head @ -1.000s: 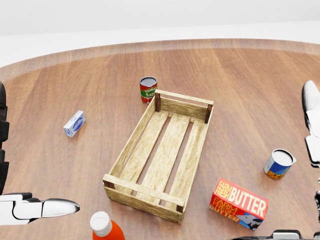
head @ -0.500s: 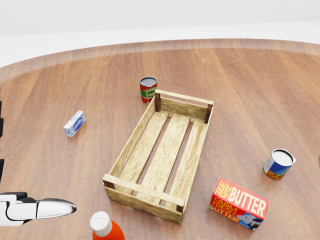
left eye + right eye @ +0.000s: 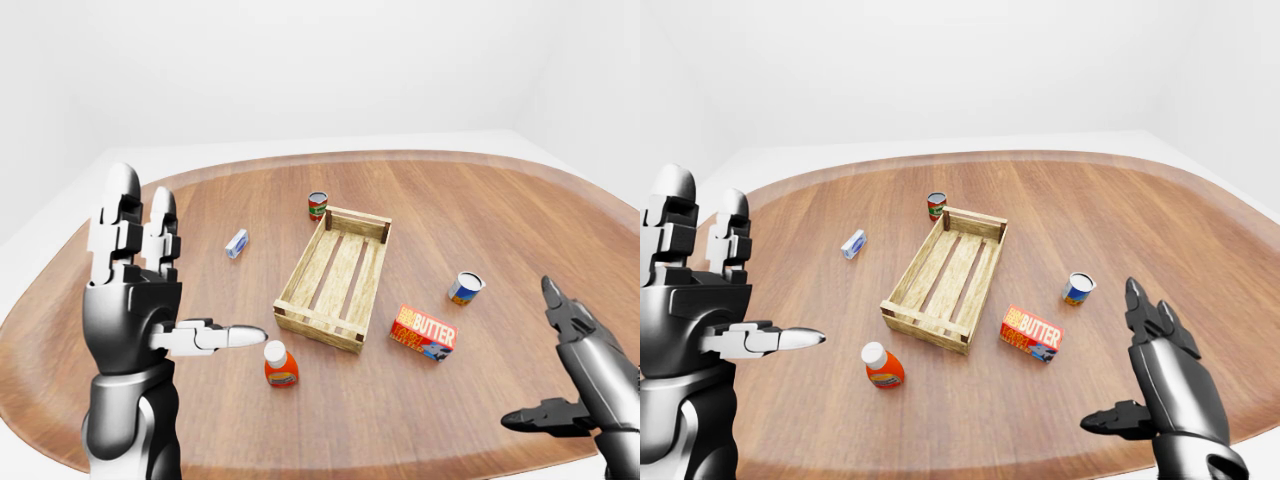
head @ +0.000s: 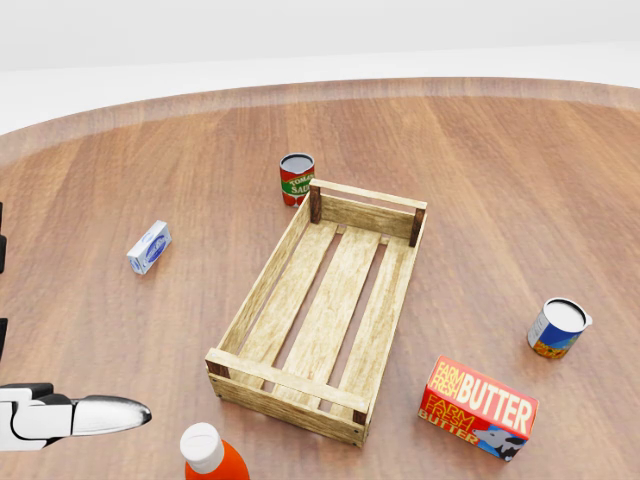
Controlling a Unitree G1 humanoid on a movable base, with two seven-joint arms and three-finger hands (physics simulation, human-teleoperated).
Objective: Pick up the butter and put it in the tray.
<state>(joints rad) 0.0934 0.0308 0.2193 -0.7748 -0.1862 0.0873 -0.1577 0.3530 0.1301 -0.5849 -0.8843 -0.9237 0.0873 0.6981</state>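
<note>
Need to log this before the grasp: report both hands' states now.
Left hand: open, fingers spread upward, holding nothing.
Right hand: open, holding nothing, clear of the butter.

Left hand (image 3: 135,290) upright, fingers spread; right hand (image 3: 1165,385) low, open, both holding nothing.

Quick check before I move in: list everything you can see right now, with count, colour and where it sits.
butter box: 1, red and orange, on the table right of the tray's near end in the head view
tray: 1, light wood, slatted, mid table
tomato sauce can: 1, red and green, by the tray's far left corner
blue-and-orange can: 1, far right
small carton: 1, blue and white, left
bottle: 1, orange, white cap, bottom edge
table: 1, brown wood
left hand: 1, black and silver, open, raised
right hand: 1, black, open
</note>
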